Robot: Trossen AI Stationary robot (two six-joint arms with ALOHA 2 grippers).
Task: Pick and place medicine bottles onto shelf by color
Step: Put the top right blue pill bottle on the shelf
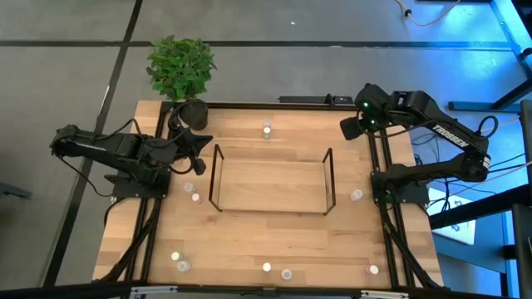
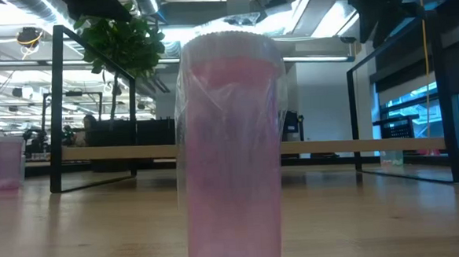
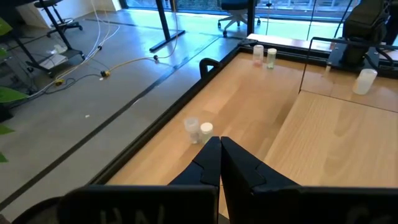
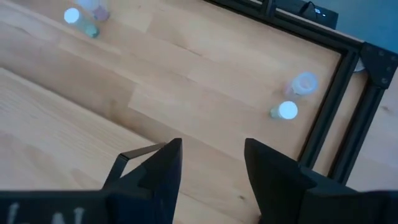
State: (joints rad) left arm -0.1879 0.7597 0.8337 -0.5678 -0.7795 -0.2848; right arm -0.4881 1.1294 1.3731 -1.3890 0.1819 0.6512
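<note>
The shelf [image 1: 270, 184], black rods on a light board, stands at the table's middle and holds nothing. Small bottles stand scattered on the table around it: two behind the shelf [image 1: 267, 129], two at its left [image 1: 193, 193], one at its right [image 1: 357, 195], and several along the near edge [image 1: 266, 267]. My left gripper [image 1: 206, 143] hovers shut and empty by the shelf's far left corner; the left wrist view shows two bottles [image 3: 198, 130] beyond its fingers [image 3: 219, 155]. My right gripper [image 1: 347, 129] hovers open and empty above the shelf's far right corner [image 4: 211, 162].
A potted plant [image 1: 181, 71] stands at the table's far left corner. Black frame rails [image 1: 384, 224] run along the left and right sides. In the low view a pink bottle [image 2: 231, 152] stands right before the camera, with another at the left [image 2: 7, 162].
</note>
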